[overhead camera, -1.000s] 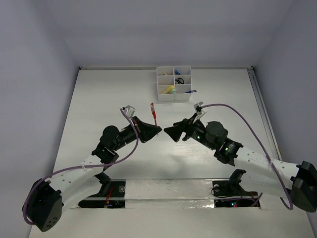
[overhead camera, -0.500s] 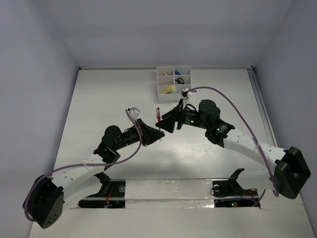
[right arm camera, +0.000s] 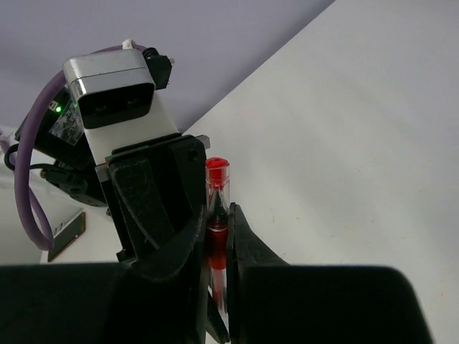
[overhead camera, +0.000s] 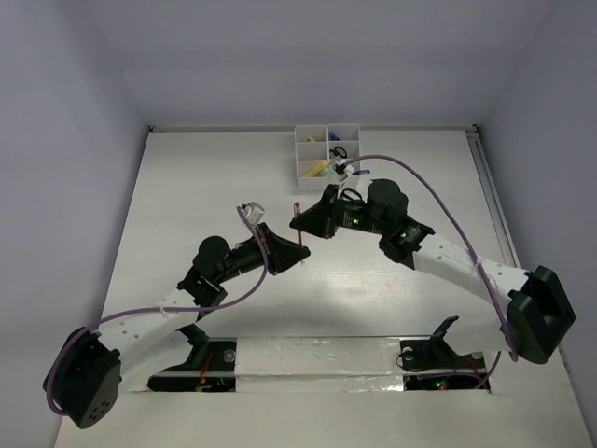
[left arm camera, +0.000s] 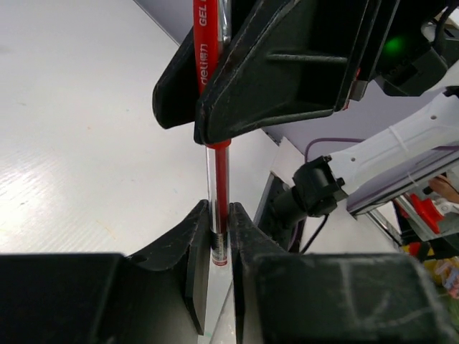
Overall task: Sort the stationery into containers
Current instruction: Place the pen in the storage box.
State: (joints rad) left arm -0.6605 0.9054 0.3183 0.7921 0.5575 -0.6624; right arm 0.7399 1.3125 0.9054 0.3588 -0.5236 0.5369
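Note:
A red pen (overhead camera: 297,209) stands upright above the table's middle, held by both grippers. My left gripper (overhead camera: 300,250) is shut on the pen's lower end (left arm camera: 219,179), its jaws pressed against the barrel. My right gripper (overhead camera: 300,222) has come in from the right and is shut on the same pen (right arm camera: 216,172) near its red cap. The two sets of fingers hold the barrel at different heights. The white six-compartment tray (overhead camera: 304,157) sits at the back centre. It holds a yellow marker (overhead camera: 319,169), black scissors (overhead camera: 340,150) and other small stationery.
A blue pen (overhead camera: 360,172) pokes out of the tray's front right compartment. The right arm's purple cable (overhead camera: 420,177) arcs over the table to the right of the tray. A taped strip (overhead camera: 317,359) runs along the near edge between the arm bases.
My right gripper swung left from facing the left gripper, reached the raised red pen and shut on it. The left gripper kept its hold and shifted slightly.

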